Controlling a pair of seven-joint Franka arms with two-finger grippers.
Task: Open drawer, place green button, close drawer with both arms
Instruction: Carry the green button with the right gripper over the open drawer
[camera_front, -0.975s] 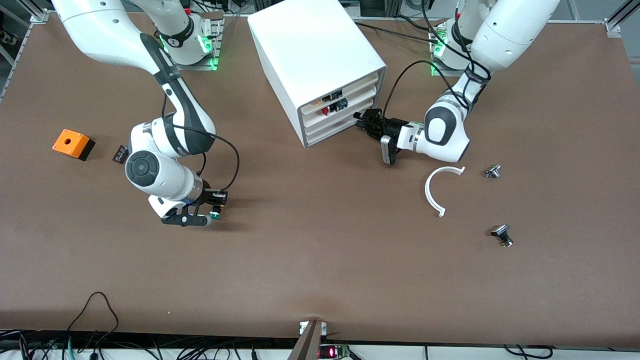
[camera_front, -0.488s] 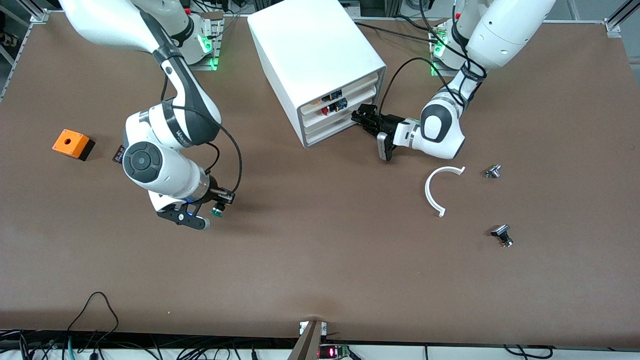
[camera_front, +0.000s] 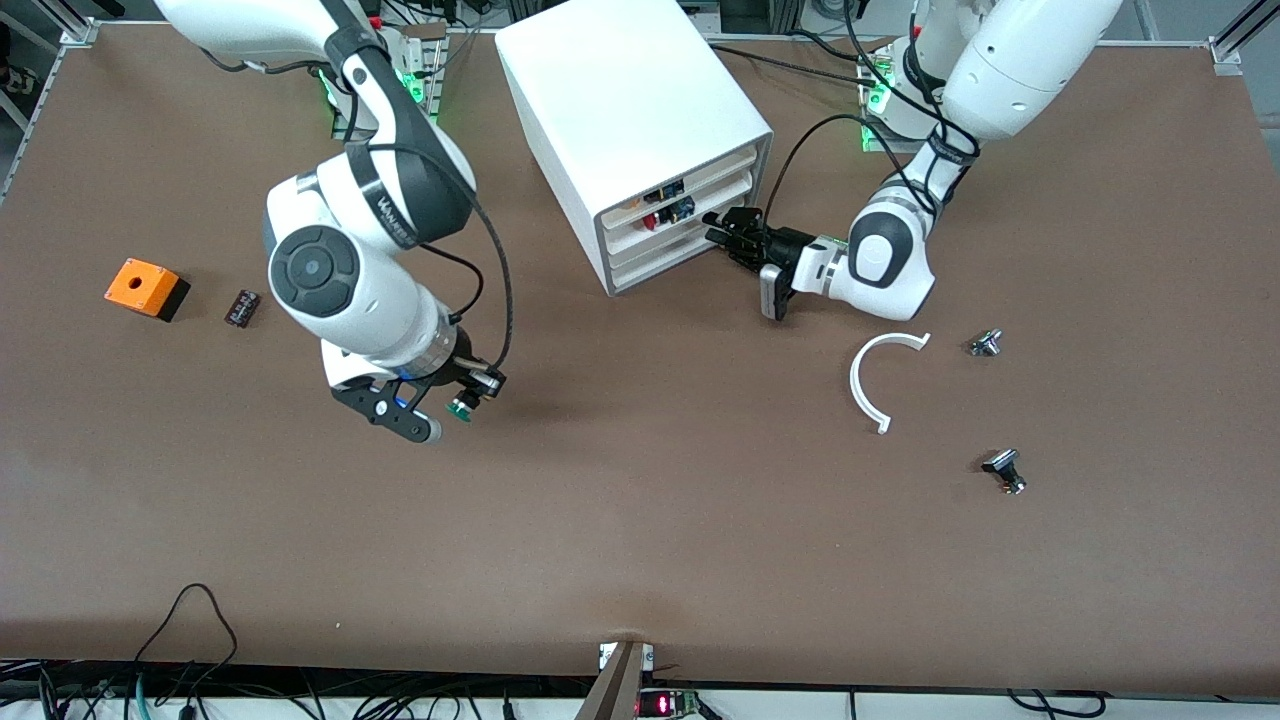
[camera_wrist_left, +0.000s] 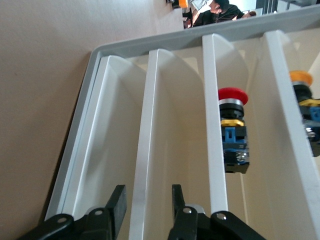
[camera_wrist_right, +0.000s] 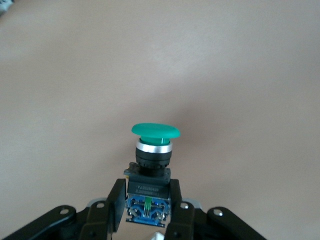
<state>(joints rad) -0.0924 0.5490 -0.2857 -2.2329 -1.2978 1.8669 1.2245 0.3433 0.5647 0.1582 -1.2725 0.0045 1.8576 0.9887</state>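
The right gripper (camera_front: 455, 398), left of centre in the front view, hangs over bare table with its fingers clamped on the button (camera_front: 461, 407) — in the right wrist view the black-and-blue body (camera_wrist_right: 148, 202) sits pinched between the fingers with the green cap pointing out to one side. The button's long axis runs across the gripper's reach.

The left gripper (camera_front: 728, 232) sits at the front of the cabinet (camera_front: 630, 120), upper centre of the front view. Its fingers (camera_wrist_left: 117, 202) are parted a little and straddle the cream front edge of the drawer (camera_wrist_left: 145, 150) in the left wrist view, one finger on each side of that edge, not yet pinched. The drawer looks closed or nearly so. The red-capped button (camera_wrist_left: 232, 125) lies in the drawer next above.

The relation that counts: the drawer lies up and to the right of the held button in the front view, well apart, and the left arm is plainly the nearer one. So by my judgement the left arm pulls, toward the lower right of the frame, while the right arm carries the button across once a compartment shows.
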